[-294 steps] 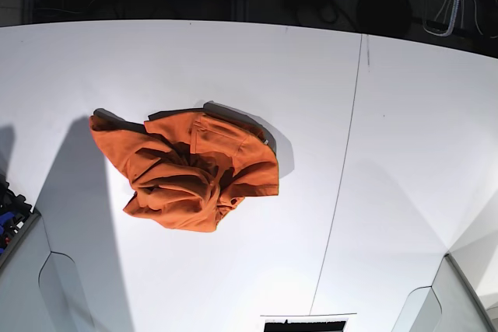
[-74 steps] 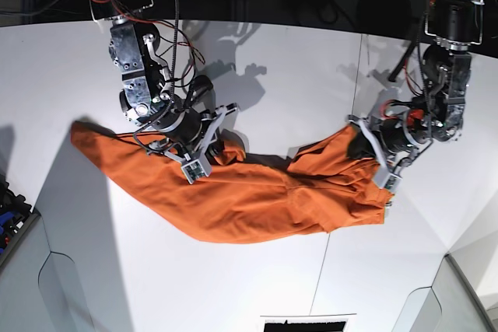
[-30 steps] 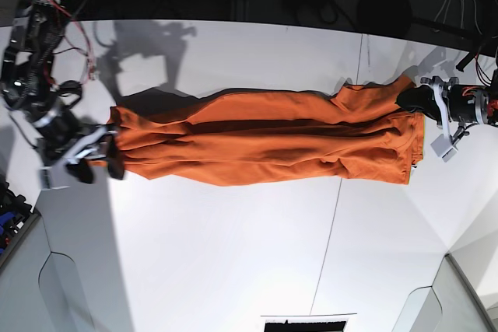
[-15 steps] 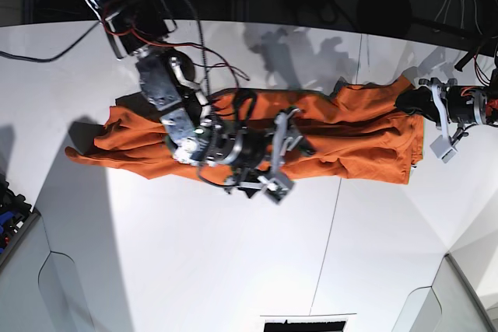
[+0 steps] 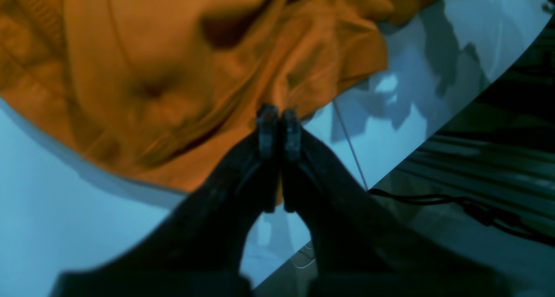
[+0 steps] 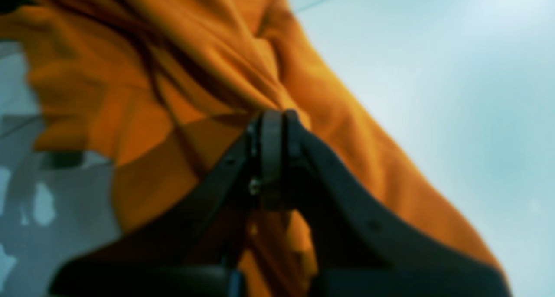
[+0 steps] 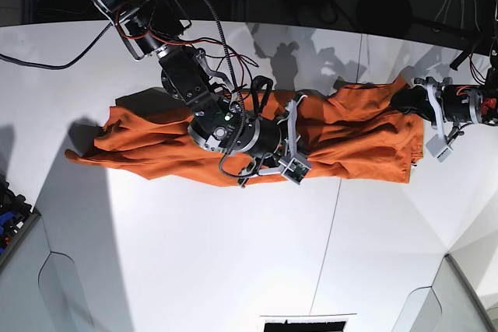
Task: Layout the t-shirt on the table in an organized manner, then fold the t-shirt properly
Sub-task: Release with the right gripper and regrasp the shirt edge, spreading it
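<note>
T-shirt [image 7: 358, 134] fabric is lying in a long bunched band across the table [image 7: 233, 254], stretched sideways and still far from flat, so the laying-out step looks to be in hand and only partly done. Doing it well probably means drawing the two pinched spots apart and away from each other while keeping the cloth low, so that the folds between the jaws are opening out instead of rolling tighter; lifting too high risks letting the loose end beyond the right arm's jaws drag and twist. The right gripper [image 7: 294, 162] is moving above the middle of the band with its jaws clenched on a ridge of cloth, and the left gripper [image 7: 436, 118] is sitting at the far end with its jaws pinched on the edge there. The base view is giving the whole spread: how long the band is, and that the two holds are well apart. It is not showing the pinches themselves. The left wrist view is showing the tips closed with orange cloth running straight ahead of them and bare table to either side; the right wrist view, blurred, is showing a fold gathered right at the closed tips, with cloth draping ahead and to one side.
</note>
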Action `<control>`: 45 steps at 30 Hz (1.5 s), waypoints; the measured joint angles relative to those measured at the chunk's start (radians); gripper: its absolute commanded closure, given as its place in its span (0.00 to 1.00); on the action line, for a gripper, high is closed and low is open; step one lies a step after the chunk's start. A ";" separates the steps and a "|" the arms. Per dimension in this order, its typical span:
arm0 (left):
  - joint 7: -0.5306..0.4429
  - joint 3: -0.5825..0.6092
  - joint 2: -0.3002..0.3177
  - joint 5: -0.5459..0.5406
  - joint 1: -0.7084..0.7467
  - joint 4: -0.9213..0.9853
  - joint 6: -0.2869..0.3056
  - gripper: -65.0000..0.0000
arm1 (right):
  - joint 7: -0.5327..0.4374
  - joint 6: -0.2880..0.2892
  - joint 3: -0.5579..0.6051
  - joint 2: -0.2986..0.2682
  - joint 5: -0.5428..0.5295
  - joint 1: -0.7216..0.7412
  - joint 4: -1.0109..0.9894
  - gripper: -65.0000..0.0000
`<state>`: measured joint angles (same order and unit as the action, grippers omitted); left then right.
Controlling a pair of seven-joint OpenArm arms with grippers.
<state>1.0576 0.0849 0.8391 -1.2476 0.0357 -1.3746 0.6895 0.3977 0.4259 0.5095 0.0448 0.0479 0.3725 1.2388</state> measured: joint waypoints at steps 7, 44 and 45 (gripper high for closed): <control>-0.003 0.000 0.011 0.084 0.000 0.000 0.000 1.00 | -0.003 -0.037 -0.245 -0.008 0.005 0.101 0.000 1.00; -0.111 -0.191 0.043 0.008 -0.094 -0.002 0.000 0.60 | 0.209 -0.018 -0.635 -0.231 -0.362 -0.097 0.001 0.30; -0.141 -0.191 0.029 0.045 -0.106 -0.002 0.000 0.60 | 0.208 -0.018 -0.635 -0.231 -0.362 -0.100 0.001 0.30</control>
<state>0.9169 -0.1059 0.8684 -1.2026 -0.0704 -1.3769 0.6891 0.6056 0.4080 -0.1253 -0.1864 -0.3145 0.2729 1.2396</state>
